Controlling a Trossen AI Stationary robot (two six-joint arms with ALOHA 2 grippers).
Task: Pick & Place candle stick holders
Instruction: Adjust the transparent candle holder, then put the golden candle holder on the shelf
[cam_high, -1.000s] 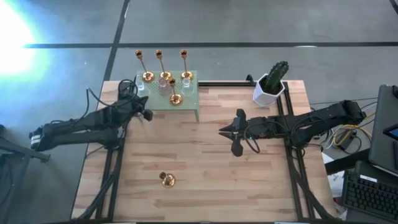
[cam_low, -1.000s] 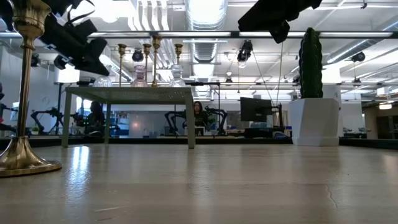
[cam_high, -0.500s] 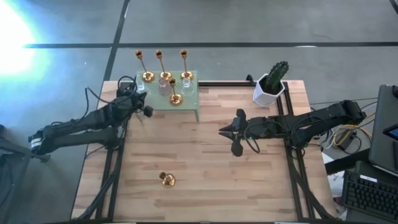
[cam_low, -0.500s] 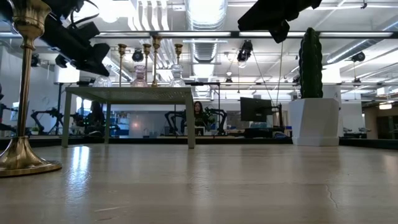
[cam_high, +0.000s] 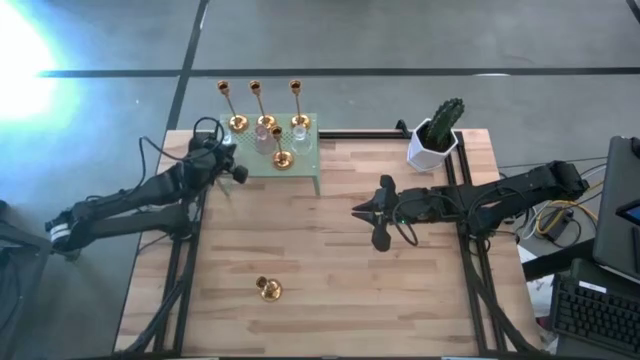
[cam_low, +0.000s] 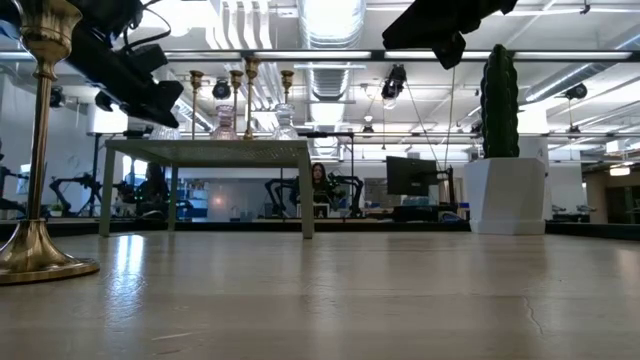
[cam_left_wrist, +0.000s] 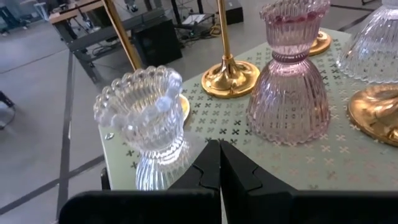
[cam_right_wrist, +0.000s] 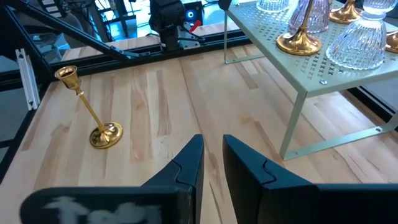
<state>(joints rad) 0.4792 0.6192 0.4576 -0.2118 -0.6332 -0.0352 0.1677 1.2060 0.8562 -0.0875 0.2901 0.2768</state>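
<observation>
A pale green perforated shelf (cam_high: 300, 160) stands at the table's far left on legs. On it stand several candle stick holders on their round bases: tall gold ones (cam_high: 238, 122), a pinkish glass one (cam_left_wrist: 289, 87) and two clear glass ones (cam_left_wrist: 146, 118). One more gold holder (cam_high: 268, 288) stands on its base on the wood near the front edge, also seen in the right wrist view (cam_right_wrist: 93, 118). My left gripper (cam_left_wrist: 219, 165) is shut, at the shelf's left end beside a clear glass holder. My right gripper (cam_right_wrist: 211, 155) hovers over mid-table, narrowly open and holding nothing. My left gripper comes slanting down over the shelf's left end, its shut fingertips (cam_left_wrist: 211, 163) close beside the clear glass holder's foot (cam_left_wrist: 158, 171). Whether they touch the holder or the shelf top, I cannot tell.
A white pot with a green cactus (cam_high: 437, 135) stands at the far right corner. Bare wood lies between the shelf and the gold holder near the front. A laptop and a keyboard (cam_high: 600, 310) sit off the table's right side.
My left gripper has moved toward the table's far edge and toward the shelf's left end, rolling a little and staying shut. The holders have not moved.
</observation>
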